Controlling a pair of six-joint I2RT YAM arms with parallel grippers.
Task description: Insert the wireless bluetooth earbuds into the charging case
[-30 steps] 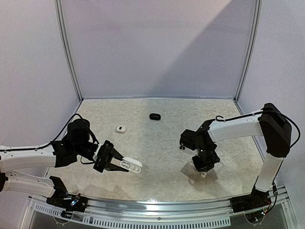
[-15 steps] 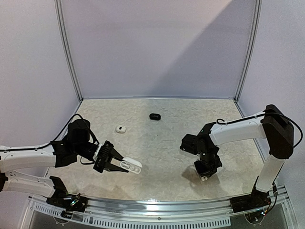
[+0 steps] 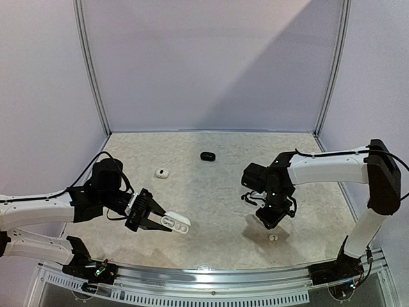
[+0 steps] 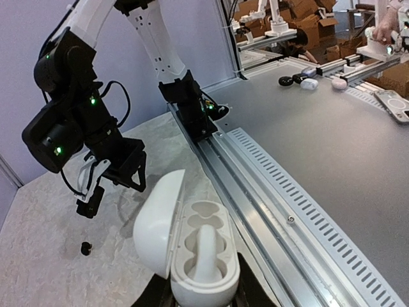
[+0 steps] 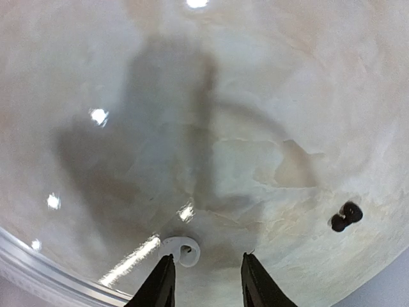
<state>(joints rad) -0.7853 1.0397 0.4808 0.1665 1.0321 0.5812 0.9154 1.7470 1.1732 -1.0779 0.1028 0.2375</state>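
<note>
Lilac walls (image 3: 211, 64) enclose a marbled beige table (image 3: 211, 192) edged by a slotted metal rail (image 3: 211, 284).

We are watching the right pincer (image 3: 268, 223) lifting off the table (image 3: 217, 192) and swinging slightly back. The white earbud (image 3: 273, 237) it was carrying is now lying free below its parted tips.

I'm seeing the table (image 3: 211, 192) showing cream with faint marbled veining. The open case (image 4: 192, 256) is reading plain white, and so is the white bud (image 5: 181, 251). The black buds (image 5: 346, 217) are showing solid black. The far case (image 3: 207, 156) is looking black. The small case (image 3: 162, 173) is looking white, possibly with a dark spot. The left arm (image 3: 32, 211) and right arm (image 3: 323, 171) are showing white links and black joints, with green lights (image 4: 92, 100) glowing.
</note>
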